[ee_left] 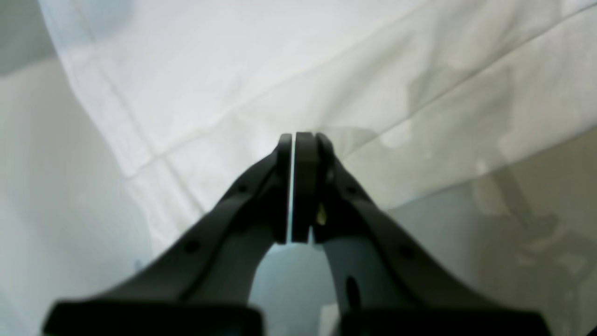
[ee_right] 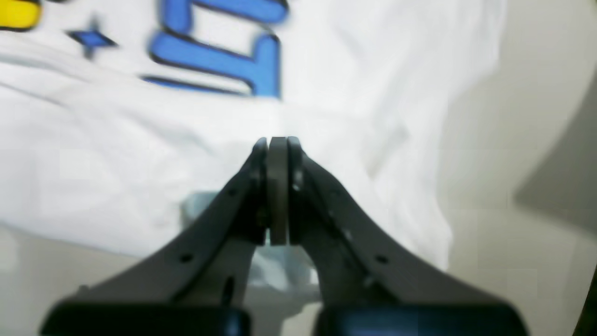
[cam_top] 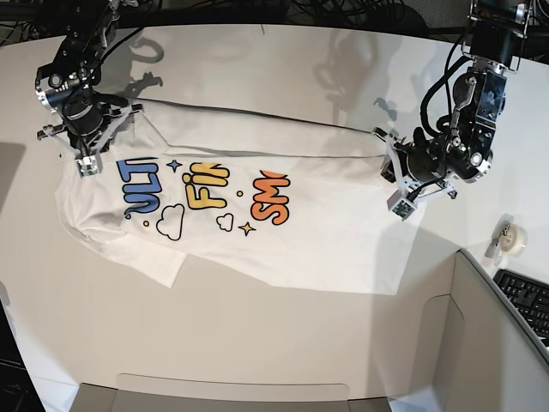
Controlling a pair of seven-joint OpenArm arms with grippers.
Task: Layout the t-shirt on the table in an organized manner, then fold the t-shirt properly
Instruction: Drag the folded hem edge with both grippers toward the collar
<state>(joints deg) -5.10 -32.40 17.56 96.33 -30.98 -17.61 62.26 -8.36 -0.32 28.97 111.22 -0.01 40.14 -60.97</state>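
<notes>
The white t-shirt (cam_top: 257,232) lies spread sideways on the white table (cam_top: 257,343), with its blue, yellow and orange letters facing up. My right gripper (cam_top: 86,163) is at the shirt's left end beside the blue letters. In the right wrist view this gripper (ee_right: 278,139) is shut, with the cloth (ee_right: 116,154) running under its tips. My left gripper (cam_top: 399,206) is at the shirt's right edge. In the left wrist view it (ee_left: 298,137) is shut where the creases of the plain cloth (ee_left: 280,70) meet. A straight fold runs along the shirt's far side between the two arms.
A small tape roll (cam_top: 506,236) sits on the table at the right. A grey partition panel (cam_top: 489,343) and a black keyboard (cam_top: 527,300) fill the lower right corner. Dark cables hang beyond the far table edge. Bare tabletop (ee_left: 46,186) shows beside the hem.
</notes>
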